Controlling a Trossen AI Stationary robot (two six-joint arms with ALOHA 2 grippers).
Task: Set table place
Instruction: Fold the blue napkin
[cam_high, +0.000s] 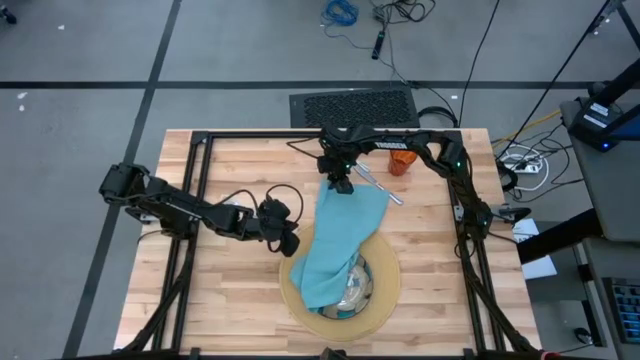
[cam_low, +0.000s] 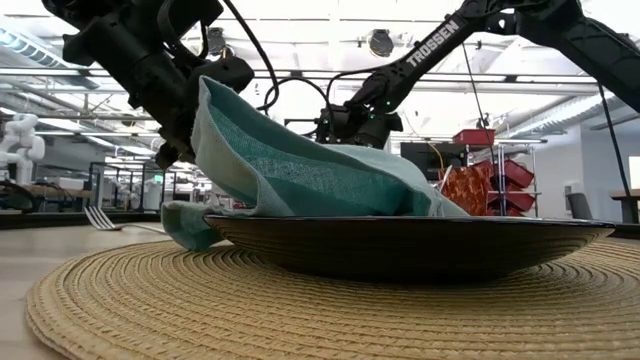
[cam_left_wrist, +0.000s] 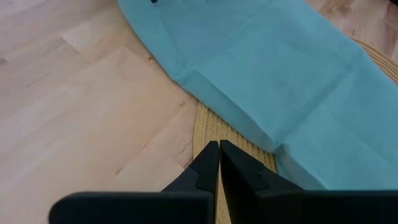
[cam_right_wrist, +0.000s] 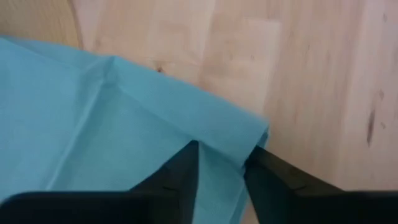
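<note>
- Napkin (cam_high: 342, 243) of teal cloth is the piece being handled: a long, creased strip with a folded hem, draped slantwise over the plate (cam_low: 420, 246) and running off its far rim onto the bare table (cam_high: 230, 290).
- Nearest the low camera lies the round woven tan mat (cam_low: 300, 310), with the dark, shallow plate sitting on it; in the high view the mat and plate sit at the near middle of the table, and the patterned glass shows beside the cloth's lower end.
- From the low view the cloth rises in a peak on the plate's left side and droops over the rim to touch the mat.
- Left gripper (cam_left_wrist: 219, 149) hovers just beside the napkin's left edge, above the mat's rim, its fingers pressed together and grasping nothing; the cloth lies just ahead of its tips, apart from them.
- Right gripper (cam_right_wrist: 222, 155) is at the napkin's far end, near the table's middle; its two fingers (cam_right_wrist: 180, 168) stand partly apart with the folded corner of the cloth between them, straddling the hem. Whether they already pinch it I cannot tell.
- Beyond that end, toward the far right of the table, lie silver cutlery (cam_high: 380, 185) and a small orange cup (cam_high: 401, 163), well apart from the plate.
</note>
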